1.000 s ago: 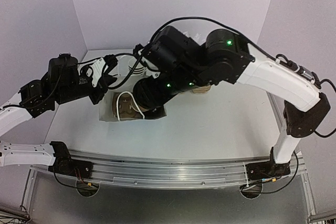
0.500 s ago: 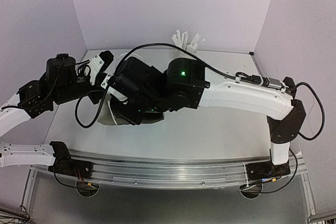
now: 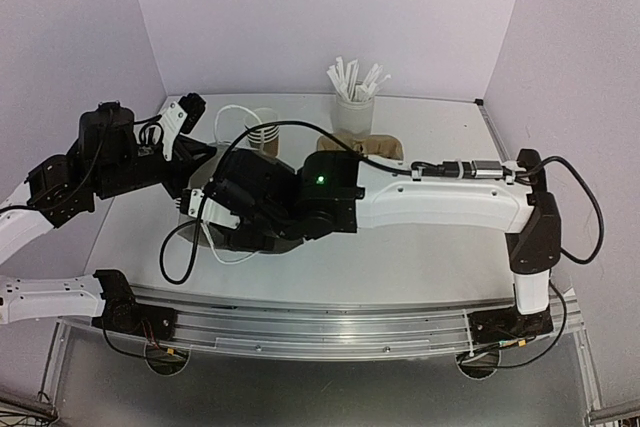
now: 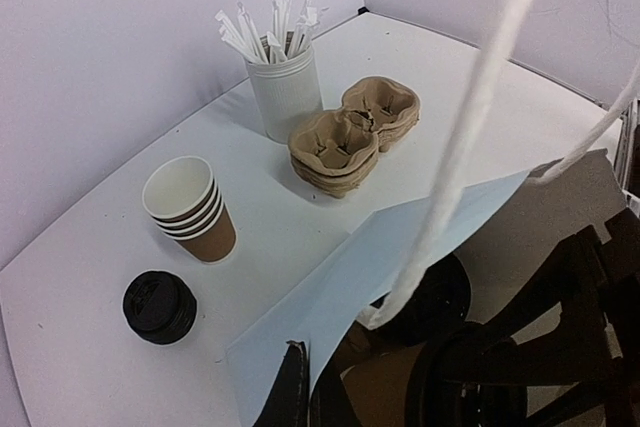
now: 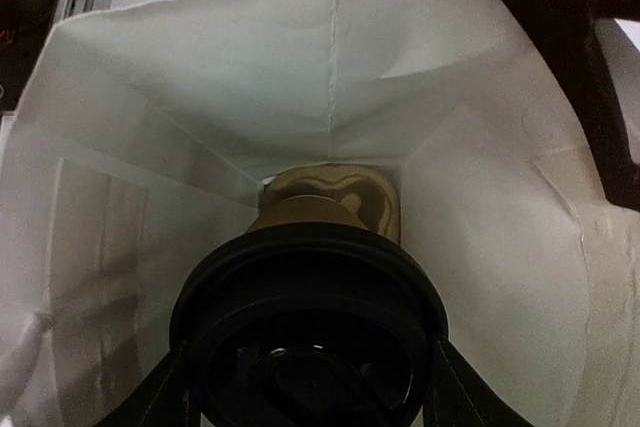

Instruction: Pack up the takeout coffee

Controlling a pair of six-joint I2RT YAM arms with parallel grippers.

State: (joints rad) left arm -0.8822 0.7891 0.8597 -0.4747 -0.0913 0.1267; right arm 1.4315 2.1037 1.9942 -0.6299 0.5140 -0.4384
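right hand (image 5: pixel 310 379) is down inside the open white bag (image 5: pixel 250 77), fingers (image 5: pixel 180 392) spread around a lidded cup (image 5: pixel 300 219) - pinching it at the black lid (image 5: pixel 305 297), one finger on each side. cup's brown body points deeper into the bag; past it, at the bag's bottom, sits a brown pulp shape (image 5: pixel 340 190), can't tell exactly what. from the top view the right arm reaches across to the left and covers most of the bag, so the held cup is hidden there.

left hand (image 4: pixel 298 387) is pressed together - looks clamped on the bag's near rim, with one dark finger showing on each side. a white handle (image 4: pixel 470 137) of the bag hangs across the left wrist view.

rest of the coffee things are out on the surface (image 4: pixel 60 347), on its far left part: cup stack (image 4: pixel 190 209) upright, white insides showing, and a lid stack (image 4: pixel 159 307) near it, not touching. straw cup (image 4: pixel 285 92) stands further back with wrapped straws sticking up, and a pile of pulp carriers (image 4: pixel 355 137) lies just beside it. none of these touch the bag.
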